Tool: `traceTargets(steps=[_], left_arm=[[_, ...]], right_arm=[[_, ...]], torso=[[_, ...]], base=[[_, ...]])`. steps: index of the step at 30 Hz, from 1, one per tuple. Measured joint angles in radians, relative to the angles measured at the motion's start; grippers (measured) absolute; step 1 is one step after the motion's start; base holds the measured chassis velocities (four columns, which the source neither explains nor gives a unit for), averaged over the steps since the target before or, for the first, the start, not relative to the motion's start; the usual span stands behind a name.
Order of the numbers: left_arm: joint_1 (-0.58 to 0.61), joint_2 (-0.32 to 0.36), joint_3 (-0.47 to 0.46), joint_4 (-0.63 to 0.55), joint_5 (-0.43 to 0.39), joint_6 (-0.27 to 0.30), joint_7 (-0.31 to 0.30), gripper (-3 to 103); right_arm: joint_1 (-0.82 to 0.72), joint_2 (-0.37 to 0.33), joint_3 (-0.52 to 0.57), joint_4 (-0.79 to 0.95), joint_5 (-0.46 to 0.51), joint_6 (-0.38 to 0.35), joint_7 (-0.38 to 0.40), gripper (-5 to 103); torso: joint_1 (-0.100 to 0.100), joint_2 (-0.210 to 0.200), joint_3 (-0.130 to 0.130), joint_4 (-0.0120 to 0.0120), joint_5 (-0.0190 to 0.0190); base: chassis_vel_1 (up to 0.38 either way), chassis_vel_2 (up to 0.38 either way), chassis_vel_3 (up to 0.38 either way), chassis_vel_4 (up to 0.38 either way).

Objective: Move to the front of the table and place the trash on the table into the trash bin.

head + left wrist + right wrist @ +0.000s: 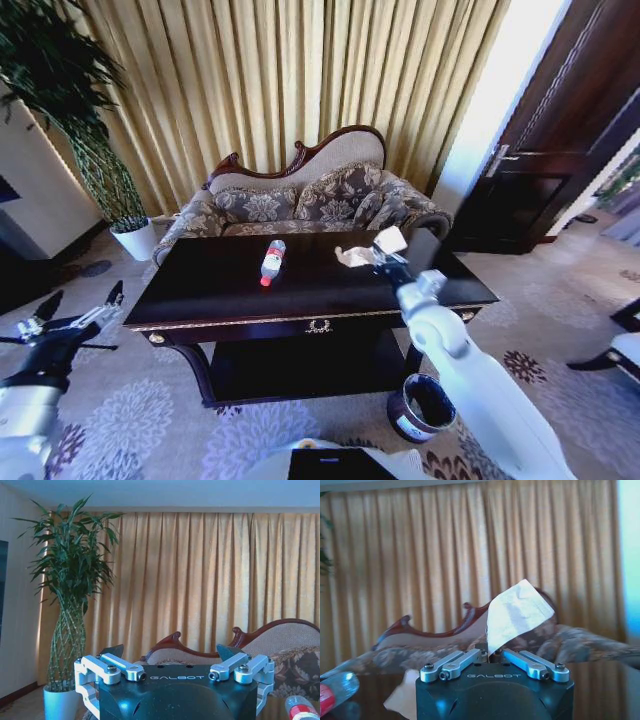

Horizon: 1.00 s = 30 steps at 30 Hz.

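You have one bottle (272,261), clear with a red cap, lying mid-table (200,285), and a white paper scrap pinched in your right gripper (491,652) above the table's right. Left gripper (78,308) hangs spread wide, left of the table. The bin (422,408) sits near right.

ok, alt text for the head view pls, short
The right gripper, shut on a white paper scrap, is held above the right part of the dark glossy table, near a red-capped plastic bottle lying mid-table. The left gripper hangs open off the table's left end; the trash bin stands on the carpet below its front right.
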Motion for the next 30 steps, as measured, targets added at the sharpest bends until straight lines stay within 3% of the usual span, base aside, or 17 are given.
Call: traceTargets(steps=[6,14,30], left_arm=[[-0.001,0.023,0.001,0.0,-0.016,0.006,0.01,100],[-0.004,0.05,0.0,0.003,-0.028,0.039,0.022,100],[0.004,0.061,-0.008,0.0,-0.027,0.055,0.022,100]], right_arm=[[-0.139,0.023,0.088,0.104,-0.061,0.009,0.016,0],[-0.307,0.029,0.199,0.233,-0.058,-0.018,0.003,0],[-0.415,0.063,0.214,0.304,-0.084,-0.033,0.004,0]], torso=[[0.0,0.0,0.0,0.0002,-0.0001],[0.0,0.0,0.0,-0.0001,-0.0002],[0.001,0.0,0.0,0.0,-0.0001]], base=[[0.0,0.0,0.0,0.0],[0.0,0.0,0.0,0.0],[0.028,-0.025,-0.032,0.031]])
